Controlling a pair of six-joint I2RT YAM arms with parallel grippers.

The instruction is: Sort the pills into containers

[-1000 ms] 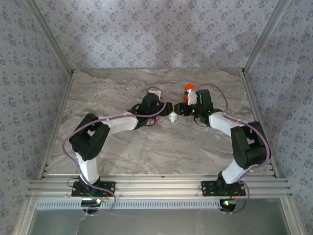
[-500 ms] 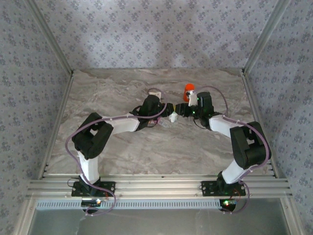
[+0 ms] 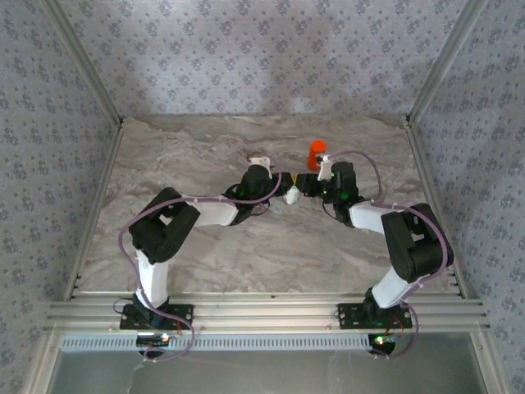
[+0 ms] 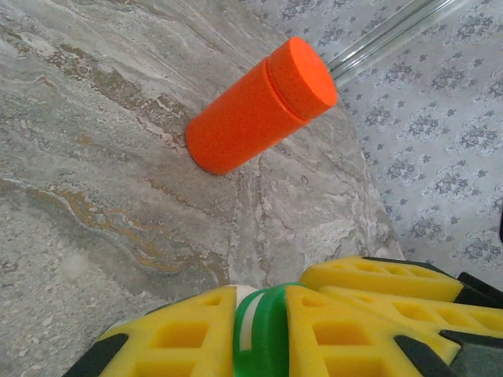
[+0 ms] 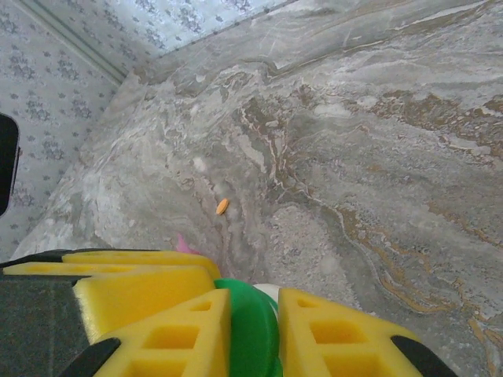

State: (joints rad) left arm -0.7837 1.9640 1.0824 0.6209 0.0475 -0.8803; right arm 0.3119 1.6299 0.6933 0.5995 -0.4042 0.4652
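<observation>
Left fingers (image 4: pixel 338 314) and right fingers (image 5: pixel 330 338) are both clamped on the little green-capped bottle (image 4: pixel 263 338). Right wrist cam catches an orange pill (image 5: pixel 222 206) on the desk (image 5: pixel 377 157) ahead of them; left cam gets an orange bottle (image 4: pixel 251 110) instead.

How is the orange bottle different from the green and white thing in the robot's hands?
The orange bottle stands alone on the table, nothing touching it; the green and white thing is pinched by the left gripper and the right gripper. The orange bottle is one colour; the green and white thing is two. Both look rounded.
</observation>
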